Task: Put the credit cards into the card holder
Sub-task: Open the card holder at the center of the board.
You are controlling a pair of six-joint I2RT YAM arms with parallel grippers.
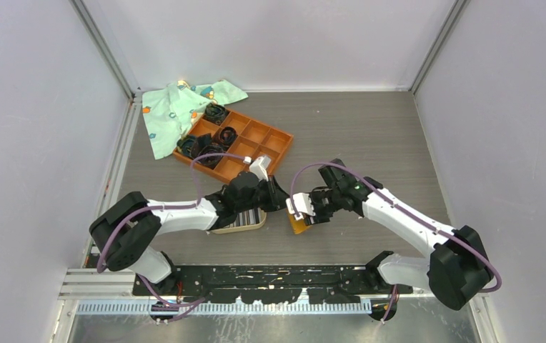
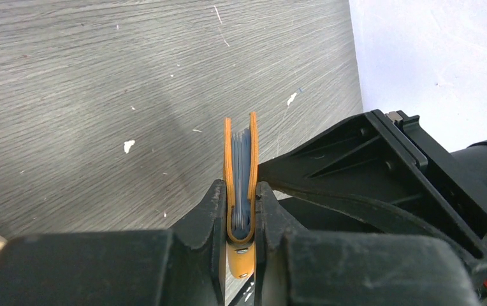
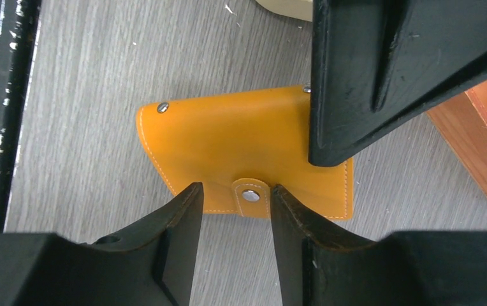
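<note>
1. The desk (image 1: 370, 136) is grey with wood lines and a few small white marks. Pale walls (image 1: 270, 36) stand on three sides.
2. At the back left sit an orange tray (image 1: 285, 137) with little boxes and a green cloth (image 1: 170, 114).
3. The card holder (image 1: 299, 224) is held up in the air in the middle, near the front, between the two hands.
4. The left hand (image 2: 241, 191) pinches the card holder (image 2: 252, 159) at its fold. Grey layers show inside; I cannot tell if they are pockets or cards.
5. The right hand (image 3: 236, 189) is spread, one finger on each side of the snap tab on the card holder (image 3: 228, 146).
6. Striped credit cards (image 1: 245, 219) lie in a tan dish (image 1: 238, 230) under the left arm.
7. The tray's corner is close behind the hands. The dish is just beside them on the left.
8. The widest open desk is to the right and back.
</note>
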